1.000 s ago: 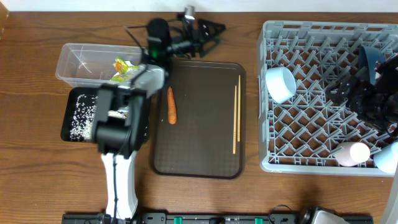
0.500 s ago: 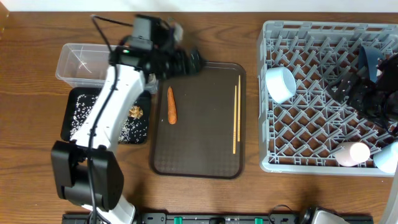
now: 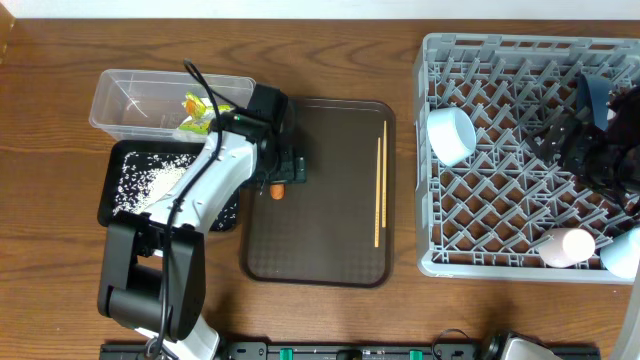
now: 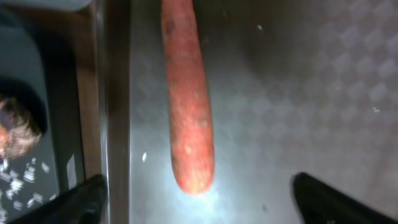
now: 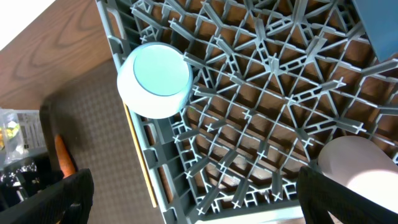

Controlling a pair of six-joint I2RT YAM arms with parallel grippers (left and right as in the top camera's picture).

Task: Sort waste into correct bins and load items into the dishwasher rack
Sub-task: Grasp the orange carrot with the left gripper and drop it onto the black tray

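The orange carrot (image 4: 186, 93) lies on the brown serving tray (image 3: 330, 240). My left gripper (image 4: 199, 208) is open low over it, one finger on each side of its tip; overhead only the carrot's end (image 3: 277, 189) shows under the gripper (image 3: 285, 168). The yellow-green wrapper (image 3: 199, 108) lies in the clear tub (image 3: 125, 95). Rice grains (image 3: 150, 180) and a brown lump (image 4: 15, 127) lie in the black tray (image 3: 112, 205). My right gripper (image 5: 199, 211) is open and empty above the grey rack (image 3: 500, 200); overhead it shows over the rack's right side (image 3: 580, 150).
Two chopsticks (image 3: 380, 190) lie on the serving tray's right side. In the rack are a white bowl (image 3: 450, 135) on its side, a dark blue dish (image 3: 598, 95), a pink cup (image 3: 566, 247) and a pale blue cup (image 3: 625, 250).
My left arm has swung from beyond the far edge of the serving tray and come down over the carrot. The right arm has barely moved.
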